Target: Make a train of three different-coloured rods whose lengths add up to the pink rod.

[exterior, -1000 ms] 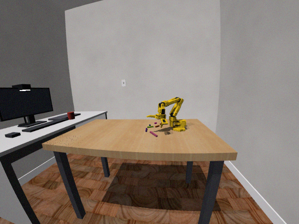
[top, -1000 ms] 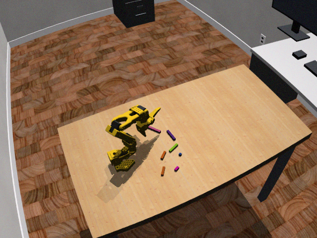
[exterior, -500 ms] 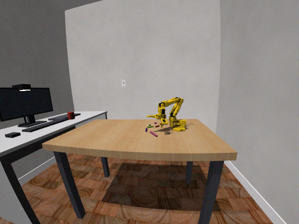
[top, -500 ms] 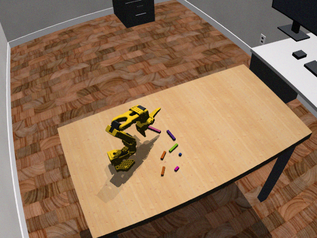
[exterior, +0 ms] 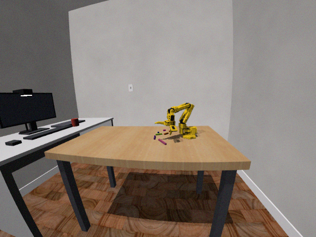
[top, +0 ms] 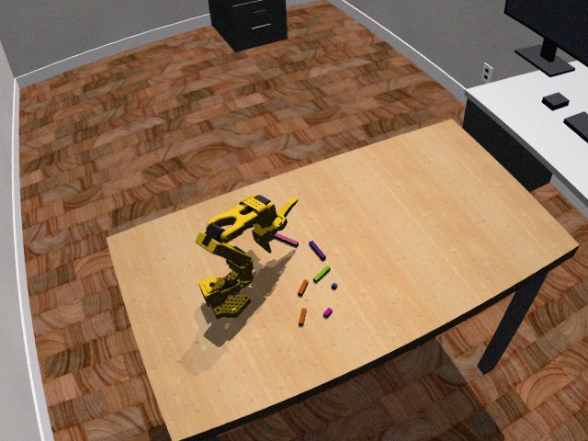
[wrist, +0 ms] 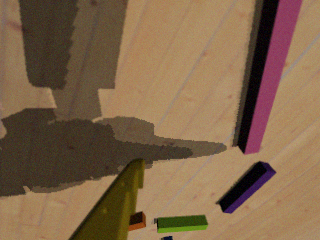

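The rods lie flat and apart on the wooden table. The long pink rod is nearest my gripper; it also shows in the wrist view. Beyond it lie a purple rod, a lime rod, a small blue rod, two orange rods and a short magenta rod. My gripper hangs wide open and empty above the table, just left of the pink rod. In the wrist view the purple rod, the lime rod and one orange rod show past the yellow jaw.
The arm's yellow base stands left of the rods. A white desk with a monitor and keyboard stands beside the table's far right. A dark cabinet stands on the floor at the back.
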Available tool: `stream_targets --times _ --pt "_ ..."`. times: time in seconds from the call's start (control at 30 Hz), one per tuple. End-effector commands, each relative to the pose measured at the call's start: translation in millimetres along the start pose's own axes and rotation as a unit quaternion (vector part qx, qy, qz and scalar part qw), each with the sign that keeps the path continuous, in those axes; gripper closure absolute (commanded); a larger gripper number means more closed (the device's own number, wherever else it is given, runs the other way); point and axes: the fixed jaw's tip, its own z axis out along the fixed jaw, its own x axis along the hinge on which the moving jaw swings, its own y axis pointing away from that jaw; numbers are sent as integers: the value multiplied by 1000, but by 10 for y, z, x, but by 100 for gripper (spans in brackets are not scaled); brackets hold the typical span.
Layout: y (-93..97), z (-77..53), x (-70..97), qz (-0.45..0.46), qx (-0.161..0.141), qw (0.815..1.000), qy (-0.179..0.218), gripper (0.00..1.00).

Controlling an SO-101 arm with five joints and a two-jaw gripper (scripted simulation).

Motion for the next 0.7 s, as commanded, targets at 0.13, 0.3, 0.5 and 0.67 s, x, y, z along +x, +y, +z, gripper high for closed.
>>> stream_targets --times 0.13,0.3,0.5,0.67 --pt "-124 -78 -8 6 38 999 -3 0" --pt "-177 -112 -11 9 54 998 -3 0" --pt "-69 -44 -6 6 22 1000 -2 0" --pt "-101 -76 -6 2 31 1000 -2 0"
